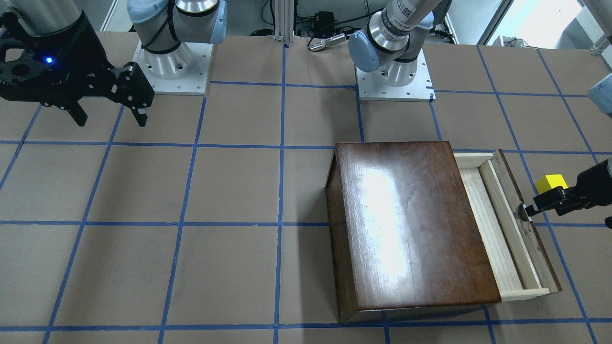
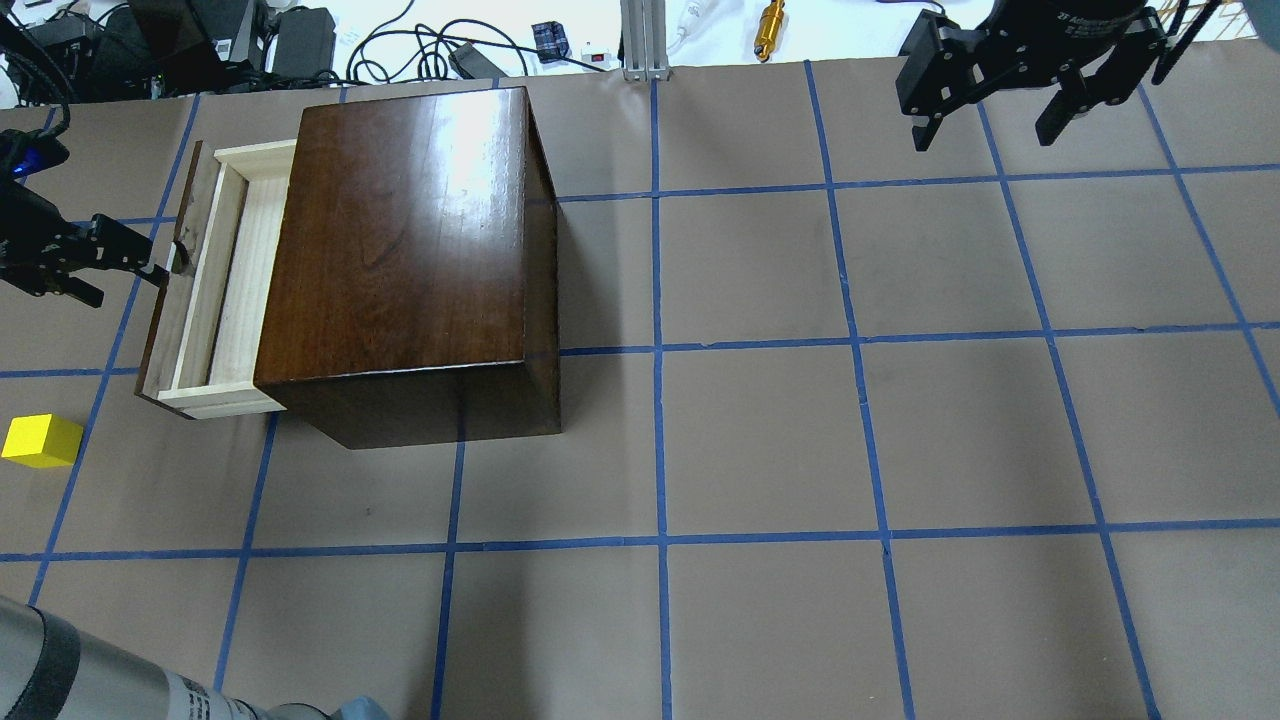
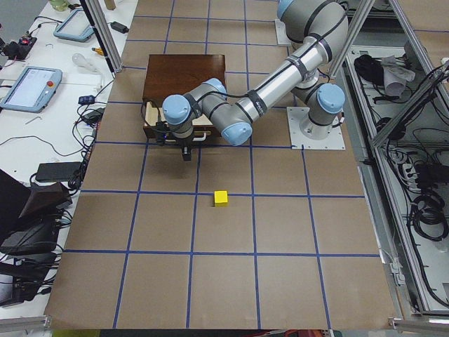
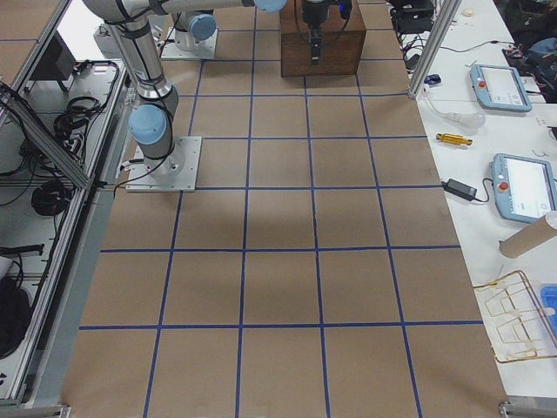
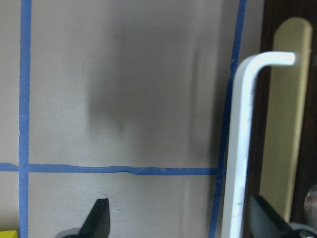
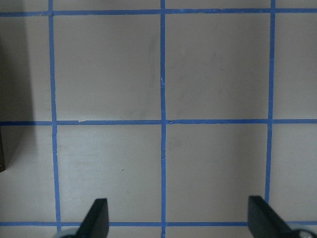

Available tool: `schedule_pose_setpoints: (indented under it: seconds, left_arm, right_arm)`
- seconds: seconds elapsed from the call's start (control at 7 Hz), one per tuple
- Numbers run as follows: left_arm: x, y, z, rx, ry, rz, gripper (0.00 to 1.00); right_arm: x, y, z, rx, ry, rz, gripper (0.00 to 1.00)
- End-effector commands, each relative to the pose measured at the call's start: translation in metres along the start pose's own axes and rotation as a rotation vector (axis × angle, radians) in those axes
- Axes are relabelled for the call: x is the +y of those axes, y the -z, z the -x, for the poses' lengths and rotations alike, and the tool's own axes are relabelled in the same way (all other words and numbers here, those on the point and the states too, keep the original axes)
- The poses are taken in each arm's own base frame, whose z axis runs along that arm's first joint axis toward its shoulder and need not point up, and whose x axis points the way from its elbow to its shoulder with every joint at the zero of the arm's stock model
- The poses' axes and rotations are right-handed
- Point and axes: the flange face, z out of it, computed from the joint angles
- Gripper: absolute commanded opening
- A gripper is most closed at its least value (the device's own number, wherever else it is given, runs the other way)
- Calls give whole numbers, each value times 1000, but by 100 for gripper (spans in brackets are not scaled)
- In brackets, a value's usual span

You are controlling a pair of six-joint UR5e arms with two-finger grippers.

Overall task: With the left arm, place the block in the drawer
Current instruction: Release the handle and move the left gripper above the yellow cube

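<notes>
The block (image 2: 42, 441) is seen lying on the table (image 2: 760, 430), outside the part-open drawer (image 2: 240, 290) and toward the robot from the left gripper (image 5: 181, 220), whose jaws are spread wide beside the handle (image 2: 181, 258). The right gripper (image 2: 985, 125), also spread, is held far across the table, so the left is judged nearer.

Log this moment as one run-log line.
drawer: part open | block: on table, outside drawer | left gripper: open, at handle | right gripper: open, empty

Blue-taped table (image 2: 760, 440), gold plug (image 2: 771, 17), tangled cables (image 2: 400, 40)
</notes>
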Motion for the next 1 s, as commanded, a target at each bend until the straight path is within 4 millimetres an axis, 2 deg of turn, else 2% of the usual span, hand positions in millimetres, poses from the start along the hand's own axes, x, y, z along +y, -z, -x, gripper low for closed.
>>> schedule_pose_setpoints:
  seconds: [0.0, 0.14, 0.29, 0.43, 0.57, 0.71, 0.86]
  left_arm:
    - [1, 14, -1, -6, 1, -7, 100]
    - [1, 26, 3, -11, -19, -2, 100]
    - [8, 39, 20, 0, -103, 12, 100]
    - [20, 45, 52, 1, -188, 7, 100]
    - [37, 48, 84, -22, -255, 27, 100]
    - [48, 43, 97, -37, -334, 75, 100]
    - [54, 35, 106, -66, -522, 147, 100]
  right_arm:
    - [0, 0, 0, -1, 0, 0, 100]
    - [0, 0, 0, 1, 0, 0, 100]
    - [0, 1, 0, 0, 0, -1, 100]
    - [0, 0, 0, 1, 0, 0, 100]
    - [0, 0, 0, 1, 0, 0, 100]
    - [0, 0, 0, 1, 0, 0, 100]
    - [0, 0, -1, 1, -2, 0, 100]
